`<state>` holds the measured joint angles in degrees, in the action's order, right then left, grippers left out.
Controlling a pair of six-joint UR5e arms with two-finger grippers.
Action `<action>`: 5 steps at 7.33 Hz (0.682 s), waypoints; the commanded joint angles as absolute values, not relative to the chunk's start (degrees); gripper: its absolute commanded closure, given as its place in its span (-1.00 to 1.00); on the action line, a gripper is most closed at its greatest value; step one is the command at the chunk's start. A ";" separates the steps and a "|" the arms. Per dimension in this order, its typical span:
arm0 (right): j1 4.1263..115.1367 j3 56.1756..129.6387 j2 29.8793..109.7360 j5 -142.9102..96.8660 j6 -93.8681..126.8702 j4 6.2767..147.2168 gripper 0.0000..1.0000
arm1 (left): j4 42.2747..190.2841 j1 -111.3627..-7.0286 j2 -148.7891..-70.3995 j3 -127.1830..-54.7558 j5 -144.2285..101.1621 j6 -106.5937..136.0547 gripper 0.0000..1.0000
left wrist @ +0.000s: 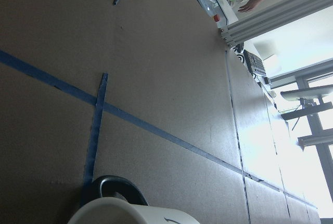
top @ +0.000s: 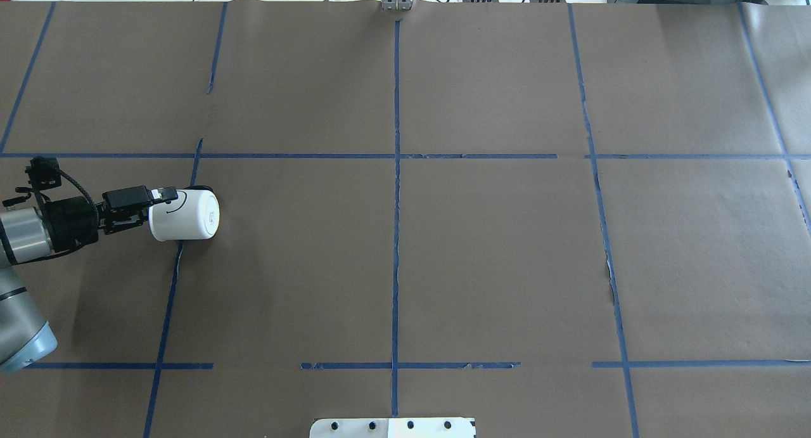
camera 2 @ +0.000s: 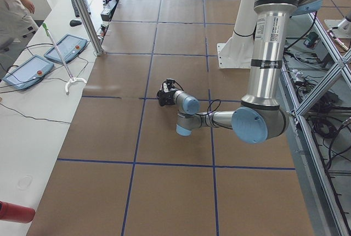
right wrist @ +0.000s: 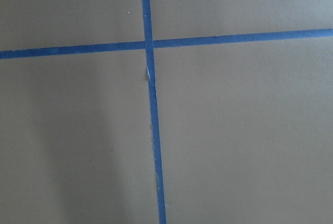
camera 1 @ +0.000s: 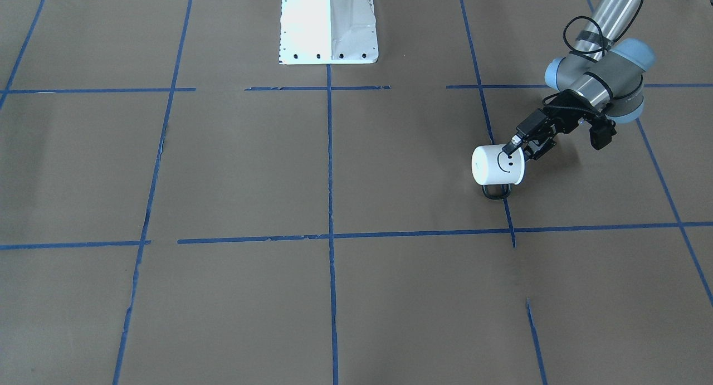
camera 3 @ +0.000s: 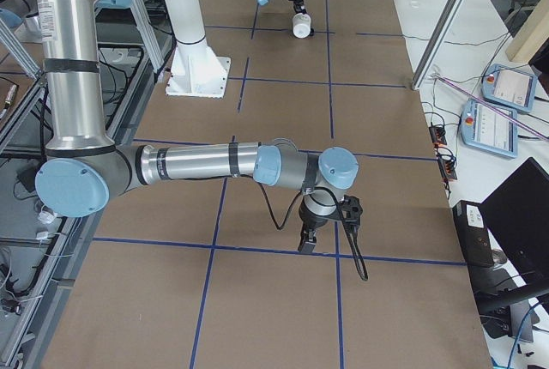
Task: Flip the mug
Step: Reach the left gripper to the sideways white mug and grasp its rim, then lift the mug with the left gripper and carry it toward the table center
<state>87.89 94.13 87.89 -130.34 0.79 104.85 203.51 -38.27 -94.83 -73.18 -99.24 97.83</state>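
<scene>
One mug [top: 187, 215] on the table [top: 494, 254], not yet gripped by my left gripper [top: 155, 203]. It sits at about 9 o'clock from the centre crossing of the blue tape lines [top: 396, 235] in the overhead view.

Left jaws: closing on the mug's rim wall. One of the fingers [camera 1: 511, 148] lies outside, just above the smiley face [camera 1: 506, 163]. Its partner is hidden, presumably inside the mouth.

Mug attitude: lying sideways, axis roughly level. Overhead, the flat bottom points to 3 o'clock and the mouth faces my wrist. The black handle [camera 1: 497, 191] hangs at 6 o'clock beneath the body in the front-facing view. I cannot tell whether it touches the paper.

Progress (judgement): flip has not begun. The mug stands neither mouth-up nor mouth-down. Left to do: close on the rim, lift and turn the mug, set it down on one end, let go.

Right gripper [camera 3: 307, 238]: low over the paper near a tape crossing, well apart from the mug. It shows only in the side camera, so I cannot tell its jaw state. Its wrist camera shows only paper and tape.

Count:
- mugs 1
- handles 1
- smiley faces 1
- arms 2
- grippers 2, neither of them loaded yet
</scene>
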 commanded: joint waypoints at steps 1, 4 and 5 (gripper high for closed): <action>87.89 94.13 87.98 -130.34 0.79 104.85 -1.00 | 204.43 -38.14 -95.71 -72.95 -106.03 103.06 1.00; 87.89 94.13 87.89 -130.34 0.79 104.85 -1.00 | 204.70 -40.15 -100.79 -73.48 -106.26 110.89 1.00; 87.89 94.13 87.89 -130.34 0.79 104.85 -1.00 | 204.70 -40.95 -102.55 -73.48 -106.26 112.92 1.00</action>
<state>87.89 94.13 87.89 -130.34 0.79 104.85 204.67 -39.88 -100.18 -73.43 -106.17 109.97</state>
